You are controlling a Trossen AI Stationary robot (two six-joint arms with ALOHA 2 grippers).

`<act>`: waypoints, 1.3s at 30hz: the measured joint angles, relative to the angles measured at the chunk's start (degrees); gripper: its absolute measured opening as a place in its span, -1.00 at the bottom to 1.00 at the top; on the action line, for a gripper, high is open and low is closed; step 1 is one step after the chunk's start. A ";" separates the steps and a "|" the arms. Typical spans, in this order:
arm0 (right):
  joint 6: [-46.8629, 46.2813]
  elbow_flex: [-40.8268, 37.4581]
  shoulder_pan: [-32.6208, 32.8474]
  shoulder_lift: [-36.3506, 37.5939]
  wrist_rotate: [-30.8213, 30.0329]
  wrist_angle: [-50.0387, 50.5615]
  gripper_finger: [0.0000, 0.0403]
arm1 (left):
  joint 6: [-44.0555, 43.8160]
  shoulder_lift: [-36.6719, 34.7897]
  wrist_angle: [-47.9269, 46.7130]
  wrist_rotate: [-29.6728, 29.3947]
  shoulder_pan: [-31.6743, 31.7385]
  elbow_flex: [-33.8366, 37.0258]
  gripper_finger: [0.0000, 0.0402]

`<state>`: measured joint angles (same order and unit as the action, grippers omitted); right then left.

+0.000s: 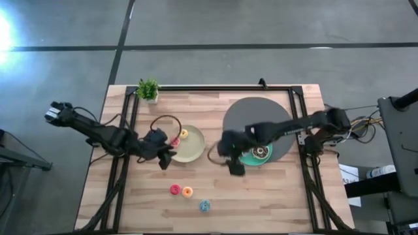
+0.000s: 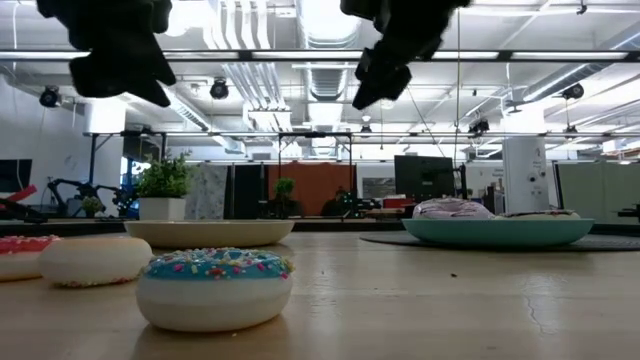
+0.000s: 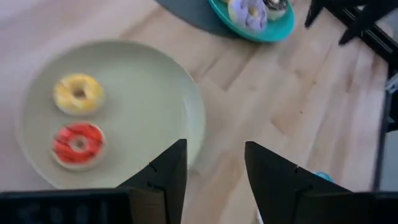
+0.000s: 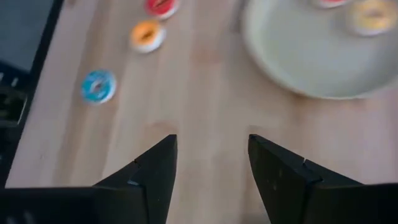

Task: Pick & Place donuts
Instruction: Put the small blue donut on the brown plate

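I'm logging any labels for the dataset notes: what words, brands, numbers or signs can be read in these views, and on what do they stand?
None can be read.
The donuts, such as the blue donut, the cream plate and the teal plate carry no lettering.
The room behind the table in the low view shows no legible sign.

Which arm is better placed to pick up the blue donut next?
Probably the right pincer: open, empty, nearer the blue donut, which its wrist view shows ahead. The left pincer hangs open over the cream plate's edge.
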<state>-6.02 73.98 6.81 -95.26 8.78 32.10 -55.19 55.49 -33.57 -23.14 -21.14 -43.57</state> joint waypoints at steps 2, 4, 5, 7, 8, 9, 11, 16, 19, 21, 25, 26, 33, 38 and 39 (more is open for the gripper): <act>-1.55 -1.76 2.65 -1.11 0.53 -4.10 -0.03 | -2.09 1.18 0.06 -0.04 -1.99 0.00 -0.33; -4.46 -2.12 4.95 -2.98 0.74 -7.02 -0.02 | -3.43 2.18 0.14 -0.08 -3.79 0.00 -0.33; -6.24 -2.22 5.90 -3.94 0.80 -7.72 -0.01 | -4.11 2.67 0.15 -0.09 -4.53 0.00 -0.33; -9.27 -1.98 7.07 -6.13 1.00 -9.65 -0.02 | -5.02 3.46 0.14 -0.09 -5.76 0.00 -0.33; -10.29 -1.55 7.44 -7.18 0.98 -10.22 -0.02 | -5.39 3.82 0.16 -0.11 -6.30 0.00 -0.33; -10.95 -0.91 7.69 -8.16 0.95 -10.63 -0.02 | -5.45 4.13 0.18 -0.11 -6.72 0.00 -0.33; -12.41 0.83 8.26 -10.70 0.72 -11.83 -0.01 | -5.50 4.68 0.14 -0.11 -7.54 0.00 -0.33; -19.49 5.97 10.23 -19.18 0.28 -11.35 -0.02 | -3.16 4.70 0.13 -0.14 -9.00 0.01 -0.33; -22.82 10.07 11.78 -23.28 0.04 -11.55 -0.02 | -1.37 4.39 0.16 -0.19 -9.67 0.19 -0.33; -25.48 12.88 12.89 -25.77 -1.21 -10.85 -0.02 | -0.47 4.30 0.21 -0.36 -10.12 0.64 -0.33; -29.95 18.39 14.55 -29.53 -3.45 -7.20 -0.03 | 1.00 4.24 0.29 -0.35 -11.12 1.39 -0.33; -30.50 19.67 14.92 -30.25 -4.13 -6.23 -0.04 | 1.18 4.23 0.19 -0.37 -11.40 1.65 -0.33; -34.49 26.10 16.84 -34.83 -7.26 -0.28 -0.05 | 2.29 4.14 0.04 -0.35 -13.28 2.73 -0.33; -36.04 29.12 17.70 -37.46 -7.80 1.16 -0.05 | 3.57 4.14 0.12 -0.33 -14.14 2.73 -0.33; -36.06 29.59 17.85 -37.92 -8.05 1.44 -0.05 | 3.75 4.14 0.16 -0.36 -14.25 2.71 -0.33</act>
<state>-42.09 103.56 24.66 -133.19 0.73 33.54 -51.44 59.64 -33.41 -23.50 -35.39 -40.86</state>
